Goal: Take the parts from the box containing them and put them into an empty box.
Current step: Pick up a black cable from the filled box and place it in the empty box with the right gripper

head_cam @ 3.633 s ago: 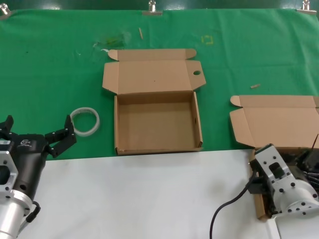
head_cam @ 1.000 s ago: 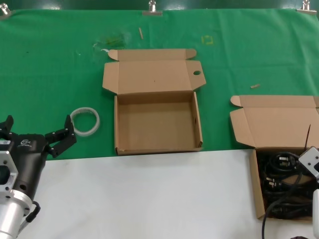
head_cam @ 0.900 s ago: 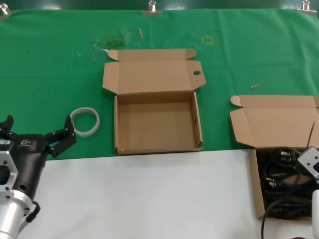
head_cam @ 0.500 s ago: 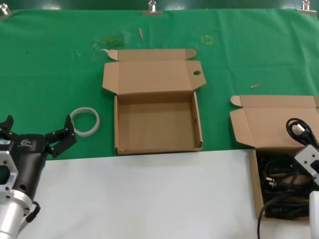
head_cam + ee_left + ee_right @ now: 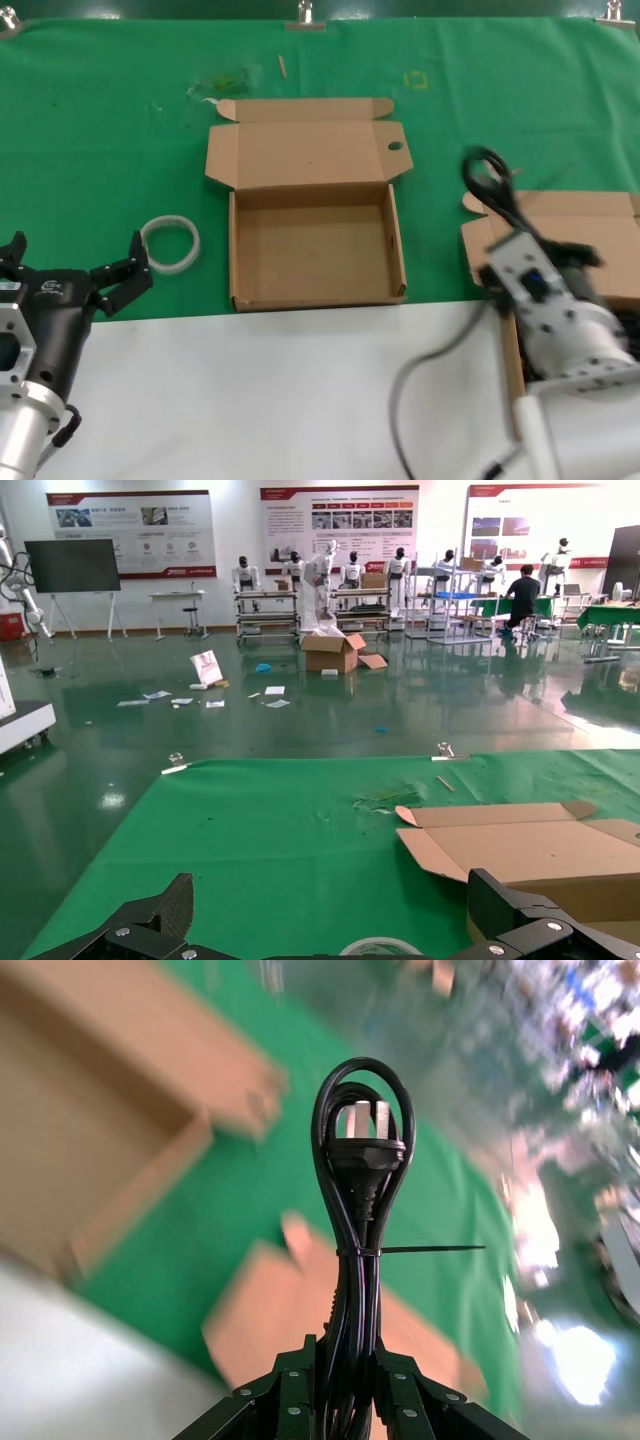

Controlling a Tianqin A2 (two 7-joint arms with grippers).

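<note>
Holding one bundled power cord (image 5: 355, 1250) between its fingers, the right gripper (image 5: 340, 1380) is at the right of the head view, above the left edge of the box containing the cords (image 5: 560, 225). The jaws are pressed on the cord from both sides; the plug (image 5: 360, 1150) stands up above them, with the cable looped over it and a thin tie around the bundle. In the head view the loop of this cord (image 5: 487, 175) shows at the centre right, over the green cloth (image 5: 100, 130), between the two boxes.

The empty box (image 5: 315, 245) lies open in the middle of the frame, its lid folded back, with the small oval hole (image 5: 394, 146) in the right lid flap.

The left gripper (image 5: 75, 272) rests at the lower left with its jaws spread wide, holding nothing. A white tape ring (image 5: 170, 243) lies just beside it on the cloth. The white table surface (image 5: 280, 390) fills the bottom of the view.
</note>
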